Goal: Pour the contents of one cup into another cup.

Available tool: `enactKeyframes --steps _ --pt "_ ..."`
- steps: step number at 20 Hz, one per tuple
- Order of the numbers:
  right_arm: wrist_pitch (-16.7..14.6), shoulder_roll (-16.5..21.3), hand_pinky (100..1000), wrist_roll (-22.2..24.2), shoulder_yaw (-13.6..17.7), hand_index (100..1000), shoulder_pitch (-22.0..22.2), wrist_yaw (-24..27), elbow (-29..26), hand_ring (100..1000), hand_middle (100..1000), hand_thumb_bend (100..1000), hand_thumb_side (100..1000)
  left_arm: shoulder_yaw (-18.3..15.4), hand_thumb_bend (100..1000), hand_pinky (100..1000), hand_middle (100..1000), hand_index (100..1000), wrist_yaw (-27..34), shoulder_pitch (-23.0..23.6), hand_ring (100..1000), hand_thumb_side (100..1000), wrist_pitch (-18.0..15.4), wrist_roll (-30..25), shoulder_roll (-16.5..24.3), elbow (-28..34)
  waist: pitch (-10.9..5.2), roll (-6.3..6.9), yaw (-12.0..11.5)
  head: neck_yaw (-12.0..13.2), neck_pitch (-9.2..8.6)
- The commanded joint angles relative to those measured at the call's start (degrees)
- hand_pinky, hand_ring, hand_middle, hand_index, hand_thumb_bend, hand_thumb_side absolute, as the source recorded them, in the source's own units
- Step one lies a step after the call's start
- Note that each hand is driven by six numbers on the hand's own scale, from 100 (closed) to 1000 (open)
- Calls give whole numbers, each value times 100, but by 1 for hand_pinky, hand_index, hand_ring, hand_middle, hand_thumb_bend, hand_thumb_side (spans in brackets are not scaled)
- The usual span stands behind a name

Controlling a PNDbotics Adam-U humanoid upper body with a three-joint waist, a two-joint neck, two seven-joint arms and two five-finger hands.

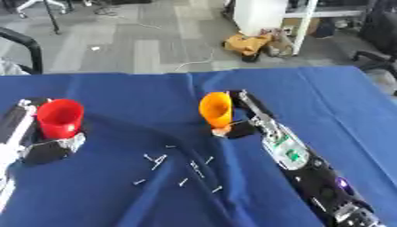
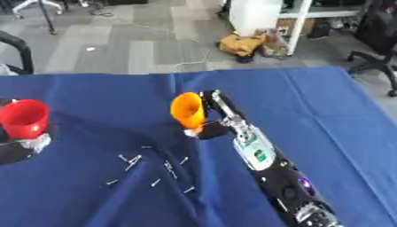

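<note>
An office-style robotics lab, seen from the robot's head cam: a table w/ blue cloth (image 1: 325, 88) fills the foreground, grey carpet-tile floor (image 1: 139, 40) beyond its far edge. Black office chairs stand at the far right (image 1: 376, 40) and far left (image 1: 23, 44) of the room. White shelving unit (image 1: 267, 17) w/ a yellow bag (image 1: 247, 44) dumped at its base, loose white cable (image 1: 194, 62) trailing over the floor nr the table's far edge.

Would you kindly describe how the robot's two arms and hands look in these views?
The right arm is slim and black, with silver-white segments, a green patch and a small purple light near the wrist. The right hand is black. The left hand and forearm look black with silver-white edges.
</note>
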State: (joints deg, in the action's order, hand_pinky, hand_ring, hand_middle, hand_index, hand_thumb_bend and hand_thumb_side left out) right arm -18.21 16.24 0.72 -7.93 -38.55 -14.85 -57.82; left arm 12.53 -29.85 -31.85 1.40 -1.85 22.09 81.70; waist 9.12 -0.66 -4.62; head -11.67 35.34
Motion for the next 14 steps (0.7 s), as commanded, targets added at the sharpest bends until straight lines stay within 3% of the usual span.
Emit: enactKeyframes --steps 1,2,3,4,11,14 --pt "-50 128 568 -111 71 508 -52 -236 36 399 249 778 185 12 480 272 424 678 148 -83 344 479 -175 216 -8 -221 -99 4 18 19 -29" --pt "-67 126 577 -128 71 523 -43 -292 51 417 266 797 202 19 594 333 457 694 188 -84 390 525 -233 321 -40 -294 -97 0 25 20 -30" --pt "-86 126 583 -143 70 534 -33 -357 60 429 277 805 209 29 631 364 477 703 230 -83 415 539 -297 422 -71 -357 -93 -3 32 23 -31" --pt "-100 125 596 -158 75 557 -23 -415 68 457 304 819 221 41 731 412 523 727 264 -82 464 569 -362 507 -97 -409 -90 -6 38 27 -31" --pt "-120 140 666 -280 140 670 69 -600 119 554 422 889 279 116 995 542 687 790 385 11 620 659 -817 674 -164 -552 -77 -6 58 31 -44" --pt "-136 172 712 -304 165 739 93 -611 68 601 479 968 348 89 1000 574 725 798 412 54 655 751 -908 678 -155 -478 -77 -3 57 26 -45"
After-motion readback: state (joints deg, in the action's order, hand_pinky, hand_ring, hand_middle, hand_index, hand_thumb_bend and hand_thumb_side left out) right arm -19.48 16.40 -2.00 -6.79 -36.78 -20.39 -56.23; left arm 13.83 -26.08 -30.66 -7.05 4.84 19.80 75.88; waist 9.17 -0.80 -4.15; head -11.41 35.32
